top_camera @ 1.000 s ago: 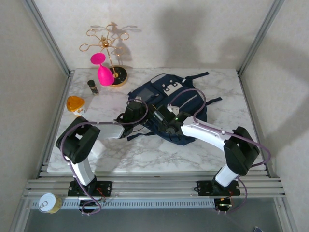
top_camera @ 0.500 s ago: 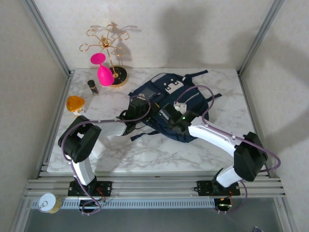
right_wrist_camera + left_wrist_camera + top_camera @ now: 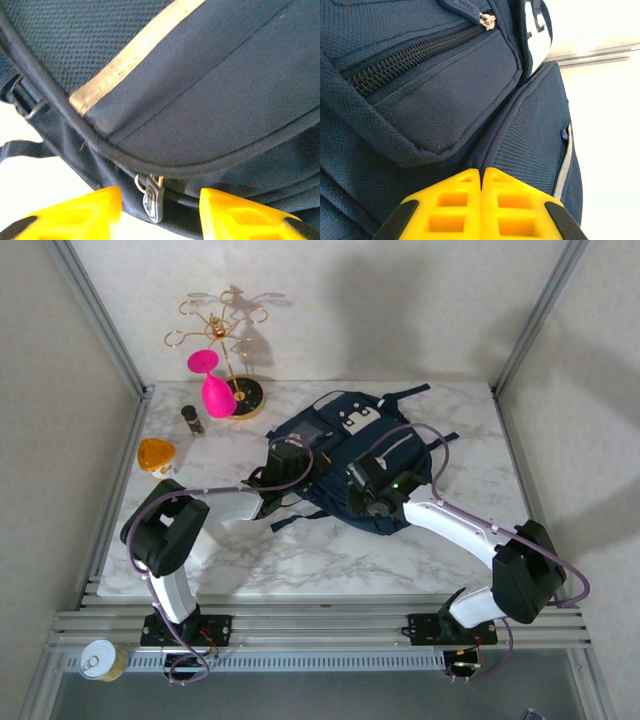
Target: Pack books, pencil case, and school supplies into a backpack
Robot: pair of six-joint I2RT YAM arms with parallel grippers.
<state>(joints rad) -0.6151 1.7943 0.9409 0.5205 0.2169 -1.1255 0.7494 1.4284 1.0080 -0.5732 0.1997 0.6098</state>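
From above, a large navy blue fabric backpack (image 3: 330, 420) is seen lying on the white marble table (image 3: 300, 560), near the middle. The left hand (image 3: 290, 462) is set against the left side of the backpack. The right hand (image 3: 362, 490) is set at its near edge. A pink plastic glass (image 3: 215, 390) and a gold wire stand (image 3: 225, 330) are kept well apart from it, at the back left corner.

In the left wrist view, the two yellow fingers (image 3: 450, 205) are pressed together. Their tips are pushed against the blue cloth, just below a front pocket with a dark closed zip (image 3: 410, 55). Whether any cloth is pinched between them cannot be told.

In the right wrist view, a small grey metal zip pull (image 3: 152, 200) is seen hanging between the yellow fingers (image 3: 235, 210) of the right hand. These fingers are held apart, and the zip pull is not yet gripped. A thin light stripe (image 3: 135, 55) is seen higher up on the cloth.

The zip pull is small and loose, so it could be missed or pushed aside when the fingers are closed. If only the tip is caught, it may be lost once it is tugged. If the backpack is not held firmly by the left hand, the whole backpack may be dragged along and the zip left as it is.
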